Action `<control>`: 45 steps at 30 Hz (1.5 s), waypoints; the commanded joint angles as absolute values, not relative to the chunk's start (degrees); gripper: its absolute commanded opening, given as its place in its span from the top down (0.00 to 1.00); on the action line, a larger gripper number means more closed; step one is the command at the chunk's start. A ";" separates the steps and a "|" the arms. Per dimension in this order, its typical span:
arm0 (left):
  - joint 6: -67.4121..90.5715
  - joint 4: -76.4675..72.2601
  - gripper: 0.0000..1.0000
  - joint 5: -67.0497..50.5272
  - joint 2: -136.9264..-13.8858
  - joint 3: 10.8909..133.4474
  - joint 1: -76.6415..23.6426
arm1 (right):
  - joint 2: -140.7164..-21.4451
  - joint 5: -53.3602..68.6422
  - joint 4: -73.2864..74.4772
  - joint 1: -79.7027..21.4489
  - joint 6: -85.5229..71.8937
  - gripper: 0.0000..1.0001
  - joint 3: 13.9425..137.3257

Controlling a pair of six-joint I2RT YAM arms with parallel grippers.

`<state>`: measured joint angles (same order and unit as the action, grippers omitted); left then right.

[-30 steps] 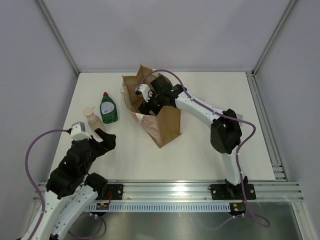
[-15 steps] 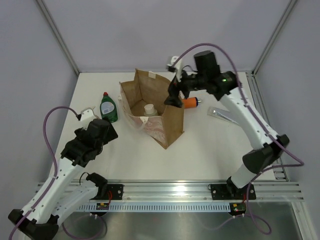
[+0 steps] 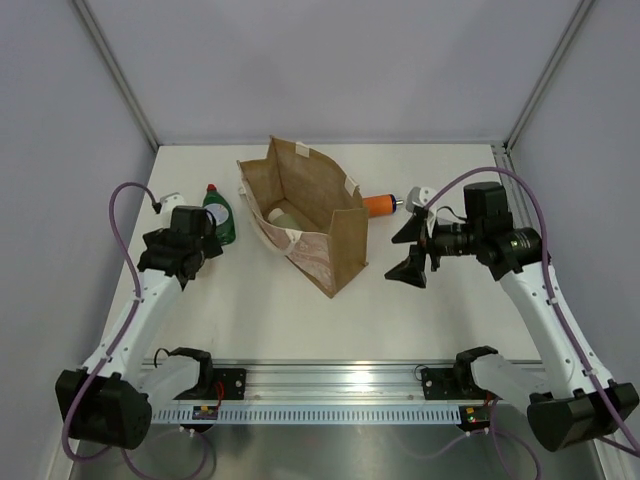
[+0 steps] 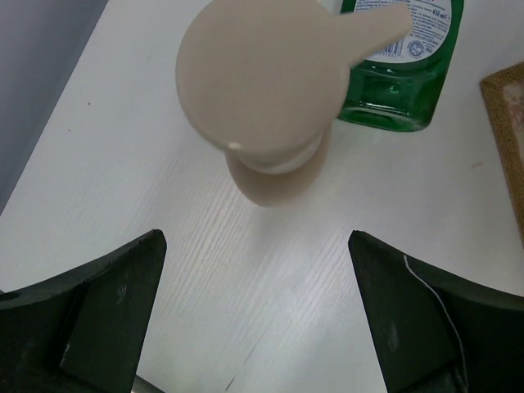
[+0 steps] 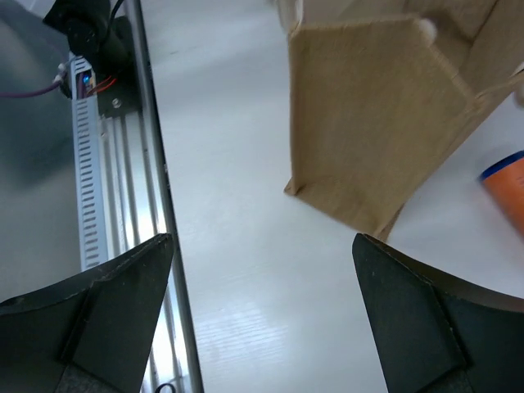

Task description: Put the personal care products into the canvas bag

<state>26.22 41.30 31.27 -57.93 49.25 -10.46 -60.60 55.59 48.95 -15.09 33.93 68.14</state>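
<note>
The canvas bag (image 3: 318, 235) stands upright and open mid-table, with a pale bottle (image 3: 283, 213) lying inside it. A green red-capped bottle (image 3: 218, 218) stands to its left, and an orange bottle (image 3: 379, 204) lies just right of it. My left gripper (image 3: 192, 240) is open over a second pale pump bottle (image 4: 258, 82), which stands just ahead of the fingers beside the green bottle (image 4: 399, 74). My right gripper (image 3: 406, 250) is open and empty to the right of the bag (image 5: 385, 115), with the orange bottle (image 5: 509, 192) at the frame's edge. The silver tube is out of view.
The aluminium rail (image 3: 340, 380) with both arm bases runs along the near edge and shows in the right wrist view as the rail (image 5: 119, 180). Frame posts and grey walls bound the table at the back and sides.
My right gripper has come out of the bag, opened, and swung right and nearer, leaving a pale bottle inside. My left arm has reached forward over the pump bottle.
</note>
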 commanded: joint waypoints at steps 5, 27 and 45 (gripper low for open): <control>19.78 30.77 0.01 18.20 -68.71 54.67 -4.05 | -50.19 68.19 41.23 -7.57 35.69 0.01 56.61; 14.24 10.20 0.02 16.27 -72.25 47.46 -1.49 | -47.99 75.41 40.52 3.51 37.70 0.01 50.54; 5.19 -1.67 0.03 6.86 -65.04 40.25 -1.41 | -48.87 76.11 41.48 4.39 38.58 0.00 50.45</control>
